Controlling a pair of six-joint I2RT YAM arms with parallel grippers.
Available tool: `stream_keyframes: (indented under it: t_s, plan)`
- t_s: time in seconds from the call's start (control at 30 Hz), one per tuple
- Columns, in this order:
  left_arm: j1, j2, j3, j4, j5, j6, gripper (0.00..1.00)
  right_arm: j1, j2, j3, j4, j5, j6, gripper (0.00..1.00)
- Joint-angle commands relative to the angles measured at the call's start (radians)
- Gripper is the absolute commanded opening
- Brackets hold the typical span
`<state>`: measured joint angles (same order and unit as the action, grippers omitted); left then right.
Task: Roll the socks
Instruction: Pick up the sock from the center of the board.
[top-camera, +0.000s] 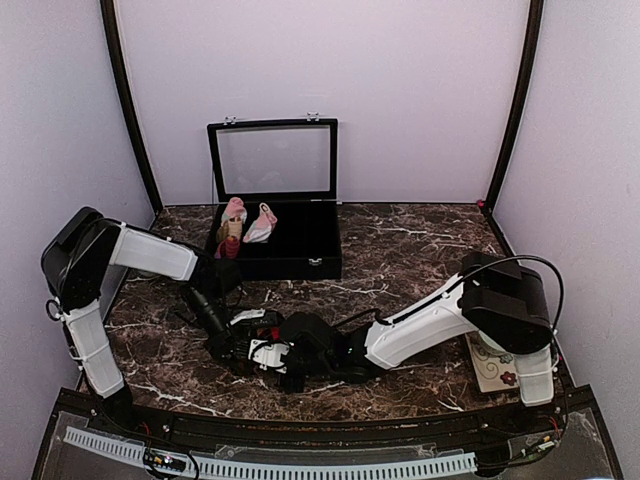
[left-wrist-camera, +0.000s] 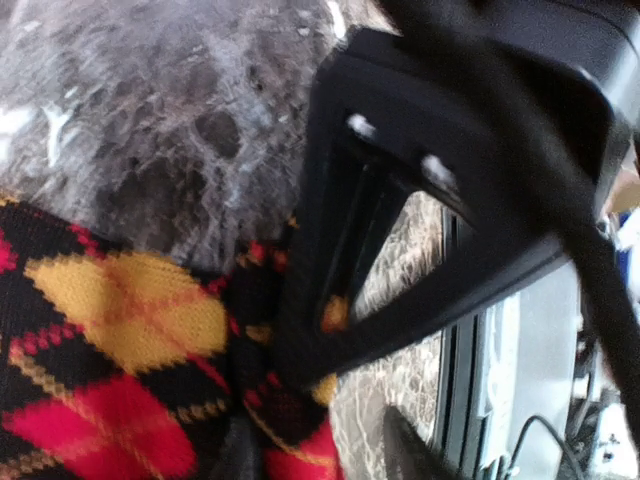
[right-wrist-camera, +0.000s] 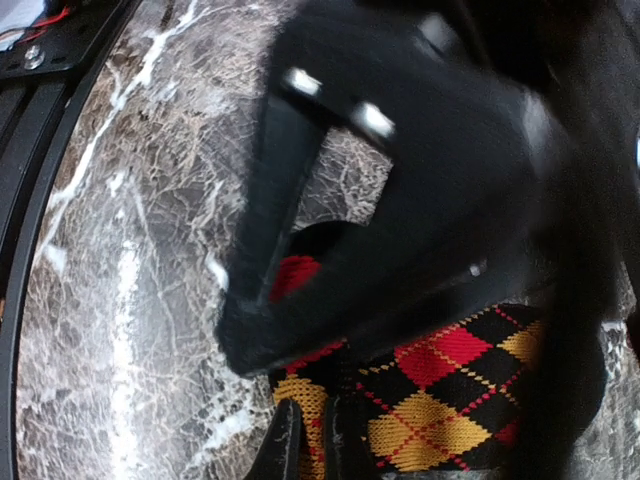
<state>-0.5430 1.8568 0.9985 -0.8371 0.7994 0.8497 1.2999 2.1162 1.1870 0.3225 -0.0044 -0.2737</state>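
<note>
One black argyle sock (right-wrist-camera: 440, 400) lay on the marble at the lower centre of the top view. My right gripper (right-wrist-camera: 312, 440) pinched its edge and my left gripper (left-wrist-camera: 320, 452) stood parted over it. Crowded so, I feared colliding fingers or slipping fabric.

Argyle sock (left-wrist-camera: 110, 370): knit cloth, matt, fine woven texture. Table (top-camera: 420, 250): marble-look top, brown w/ white veins, smooth, slight sheen. Box (top-camera: 300, 266): black, matt outside; lid w/ clear glossy pane, small bright metal fittings. Arm shells (top-camera: 420, 325): white & black plastic, smooth, semi-gloss. Right gripper (right-wrist-camera: 312, 445): black plastic, matt. Walls (top-camera: 400, 90): pale, matt, even.
</note>
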Motion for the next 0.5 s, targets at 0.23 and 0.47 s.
stream_keyframes:
  t_s: [0.23,0.47]
  plan:
    - [0.053,-0.480,-0.175,0.262,-0.291,-0.138,0.99,-0.075,0.065,0.008,-0.207,-0.123,0.239,0.00]
    - [0.065,-0.660,-0.286,0.449,-0.558,-0.205,0.99,-0.147,0.086,0.025,-0.215,-0.337,0.424,0.00]
